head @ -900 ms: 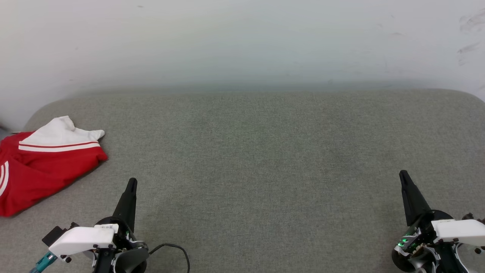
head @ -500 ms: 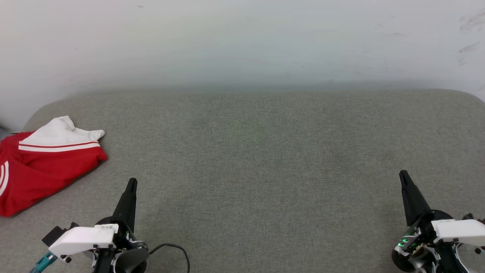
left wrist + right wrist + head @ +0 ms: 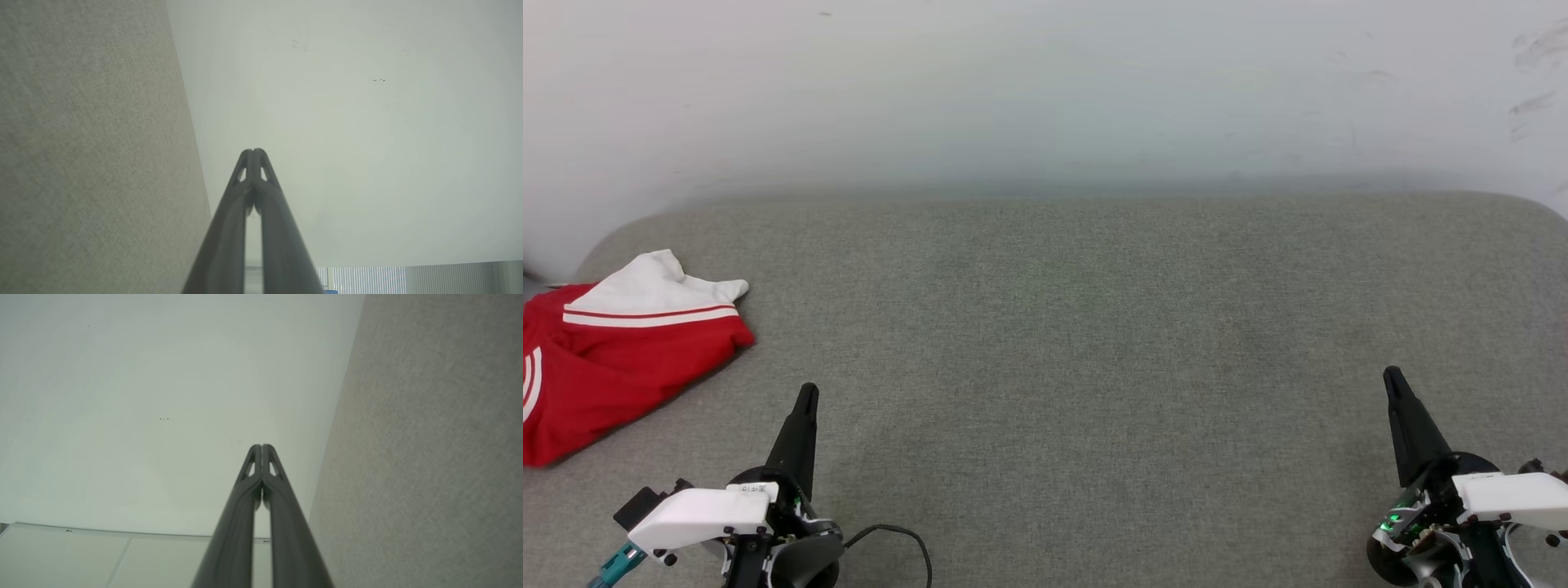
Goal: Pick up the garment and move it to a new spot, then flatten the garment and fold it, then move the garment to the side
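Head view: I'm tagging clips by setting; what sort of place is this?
Likely an indoor lab or test room: a grey upholstered surface against a bare white wall, with the garment at its left edge.

- Bench [image 3: 1078, 343]: open grey fabric from centre to right, giving free passage ahead of left gripper [image 3: 806, 392] and right gripper [image 3: 1390, 374].
- Garment [image 3: 629, 359]: heaped at left edge, near left gripper.
- Wall [image 3: 1045, 98]: bounds far side.

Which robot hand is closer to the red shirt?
Left. The left gripper is just right of the red shirt, not touching; the right gripper is far off to the right.
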Robot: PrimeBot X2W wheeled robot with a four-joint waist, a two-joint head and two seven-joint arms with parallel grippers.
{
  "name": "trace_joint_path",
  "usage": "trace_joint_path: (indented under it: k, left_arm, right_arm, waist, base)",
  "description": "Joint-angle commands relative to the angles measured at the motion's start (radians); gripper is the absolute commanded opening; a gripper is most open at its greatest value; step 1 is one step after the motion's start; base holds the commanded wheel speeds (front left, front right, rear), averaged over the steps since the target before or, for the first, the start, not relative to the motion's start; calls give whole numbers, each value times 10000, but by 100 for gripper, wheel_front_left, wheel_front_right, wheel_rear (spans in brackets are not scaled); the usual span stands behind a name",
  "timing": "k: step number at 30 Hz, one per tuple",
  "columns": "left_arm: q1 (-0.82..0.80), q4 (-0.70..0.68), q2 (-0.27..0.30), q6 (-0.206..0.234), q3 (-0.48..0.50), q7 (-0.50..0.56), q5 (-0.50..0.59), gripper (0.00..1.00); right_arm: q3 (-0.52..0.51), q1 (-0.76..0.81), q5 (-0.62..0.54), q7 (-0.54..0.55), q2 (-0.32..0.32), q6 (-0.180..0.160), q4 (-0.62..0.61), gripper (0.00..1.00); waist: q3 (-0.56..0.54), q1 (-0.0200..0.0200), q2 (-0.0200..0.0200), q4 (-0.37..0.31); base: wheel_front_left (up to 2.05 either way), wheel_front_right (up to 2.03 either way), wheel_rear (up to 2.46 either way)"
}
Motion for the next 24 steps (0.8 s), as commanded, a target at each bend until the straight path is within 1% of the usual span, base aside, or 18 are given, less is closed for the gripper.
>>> trace_joint_path:
  k: [1, 24]
  left_arm:
    - [-56, -15, -11, -21, 21, 19, 4, 0]
    - [-56, -15, -11, -21, 23, 19, 4, 0]
  right_arm:
    - [6, -115, -46, 7, 31, -3, 2, 0]
    - [7, -115, -46, 6, 31, -3, 2, 0]
  waist:
    - [0, 0, 0, 0]
    - [0, 0, 0, 0]
  base:
    - [0, 0, 0]
    - [0, 0, 0]
